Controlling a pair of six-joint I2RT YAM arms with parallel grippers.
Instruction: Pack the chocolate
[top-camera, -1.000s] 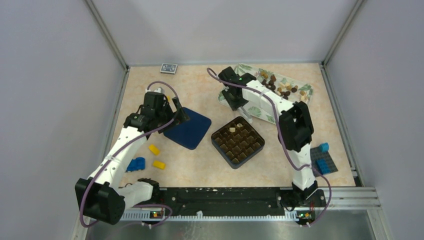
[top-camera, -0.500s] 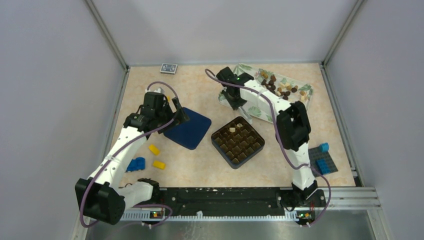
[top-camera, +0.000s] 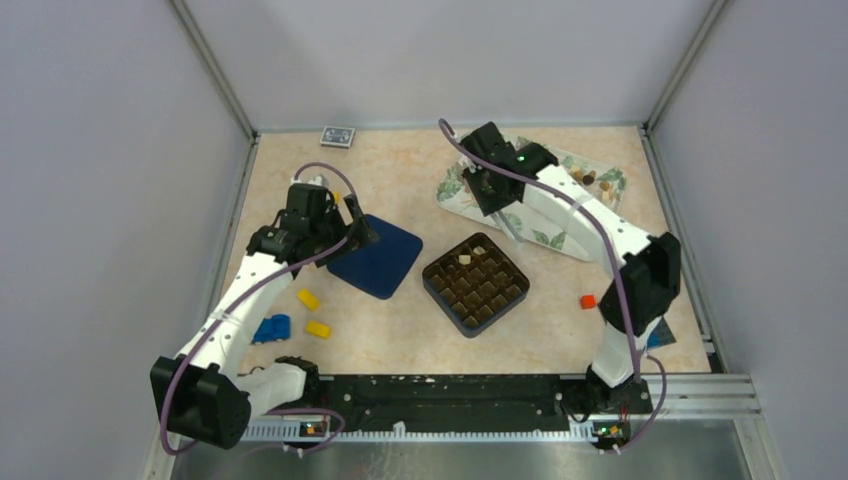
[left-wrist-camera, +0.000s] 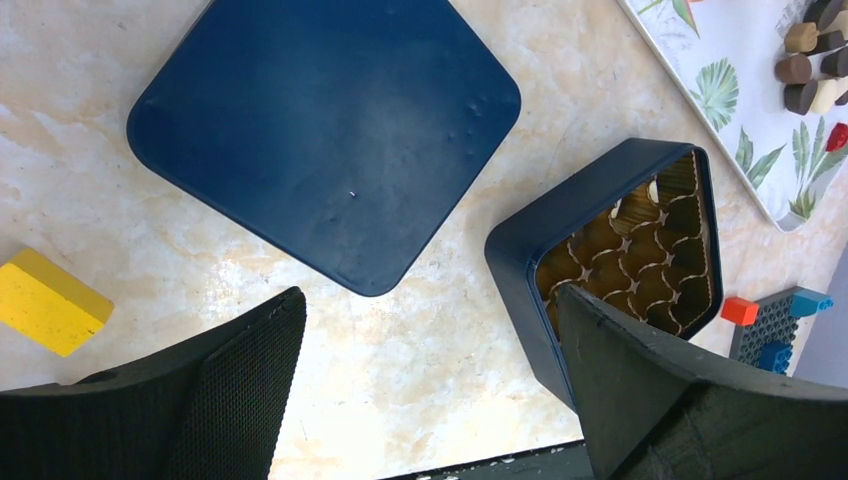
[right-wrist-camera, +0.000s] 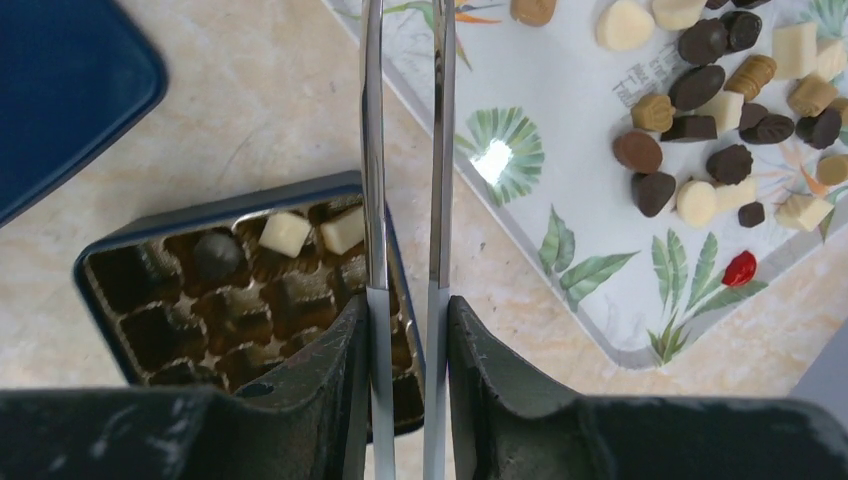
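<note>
The chocolate lies as several dark, brown and cream pieces on a leaf-print tray. The dark blue box holds two cream pieces and a dark one in its cells. My right gripper is shut on metal tweezers, above the box's far edge and the tray's edge. The tweezer tips run out of the wrist view, so I cannot tell if they hold a piece. My left gripper is open and empty, high by the box's lid.
Yellow bricks and a blue brick lie near the left arm. A red brick lies right of the box, by a grey baseplate. A red piece sits on the tray. A small card box is at the back.
My right arm has swung right; its gripper and tweezers rose by the tray's edge. The forearm now hides most chocolates in the top view, and the red brick is uncovered. The left arm stayed still.
</note>
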